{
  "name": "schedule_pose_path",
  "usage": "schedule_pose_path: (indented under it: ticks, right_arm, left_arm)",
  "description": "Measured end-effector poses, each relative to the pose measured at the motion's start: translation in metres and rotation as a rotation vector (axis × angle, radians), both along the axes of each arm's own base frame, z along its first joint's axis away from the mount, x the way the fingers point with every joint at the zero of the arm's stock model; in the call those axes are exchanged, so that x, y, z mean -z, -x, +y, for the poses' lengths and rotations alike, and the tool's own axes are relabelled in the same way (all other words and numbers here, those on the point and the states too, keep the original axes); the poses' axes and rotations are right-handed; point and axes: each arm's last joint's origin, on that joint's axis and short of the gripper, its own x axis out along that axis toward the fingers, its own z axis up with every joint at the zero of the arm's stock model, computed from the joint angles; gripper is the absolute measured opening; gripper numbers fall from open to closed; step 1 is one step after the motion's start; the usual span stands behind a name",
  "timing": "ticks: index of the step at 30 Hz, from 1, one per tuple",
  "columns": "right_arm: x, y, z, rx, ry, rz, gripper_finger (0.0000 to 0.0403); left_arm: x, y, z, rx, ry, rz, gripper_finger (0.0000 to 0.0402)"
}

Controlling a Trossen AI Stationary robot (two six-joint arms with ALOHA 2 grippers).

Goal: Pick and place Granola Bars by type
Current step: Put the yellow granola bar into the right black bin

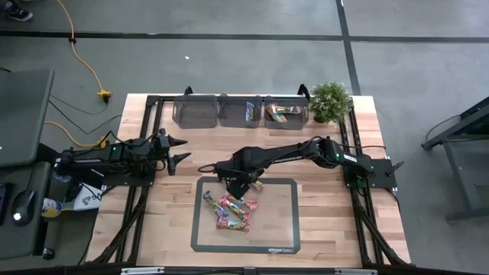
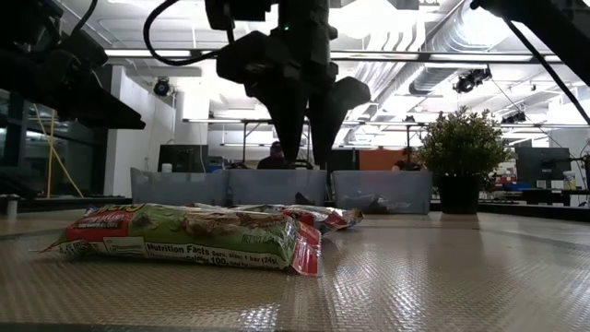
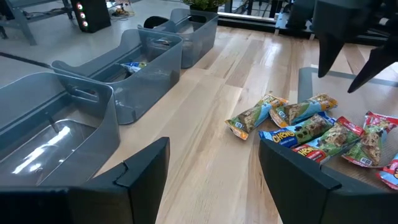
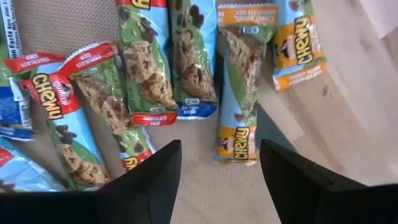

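"Nutrition Facts" bar, "CHEWY" bars

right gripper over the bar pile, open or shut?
Open. The right gripper hangs above the granola bars on the mat, dark fingers apart with nothing between them.

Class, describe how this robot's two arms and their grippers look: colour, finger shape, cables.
Both arms are dark, nearly black, built of jointed segments. The left gripper ends in two pointed, wedge-shaped fingers. The right gripper has the same black tapered fingers, flat-faced and matte in its wrist view. Thin black cables loop above the right gripper in the low view. No markings are legible on either.
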Motion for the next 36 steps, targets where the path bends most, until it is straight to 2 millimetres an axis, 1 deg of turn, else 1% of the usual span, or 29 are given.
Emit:
schedule_pose_path:
  ticks: [7,12,16,22,31,36]
  right_arm:
    - [0.0,0.0,0.0,-0.036,0.017,-0.004,0.0204]
    - [0.016,0.002,0.0,-0.04,0.001,0.035,0.0204]
    - [0.029,0.002,0.002,-0.062,-0.005,0.029,0.0204]
    - [0.037,0.004,0.002,-0.074,-0.011,0.04,0.0204]
    - [0.052,0.009,-0.003,-0.06,-0.023,0.089,0.0204]
    - [0.053,0.007,-0.004,-0.104,-0.034,0.066,0.0207]
  left_arm:
    - [0.0,0.0,0.0,0.0,0.0,-0.001,0.0243]
    - [0.0,0.0,0.0,0.0,0.0,0.0,0.0243]
    - [0.0,0.0,0.0,0.0,0.0,0.0,0.0243]
    - [0.0,0.0,0.0,0.0,0.0,-0.001,0.0243]
    - [0.0,0.0,0.0,0.0,0.0,0.0,0.0243]
    - [0.0,0.0,0.0,0.0,0.0,-0.001,0.0243]
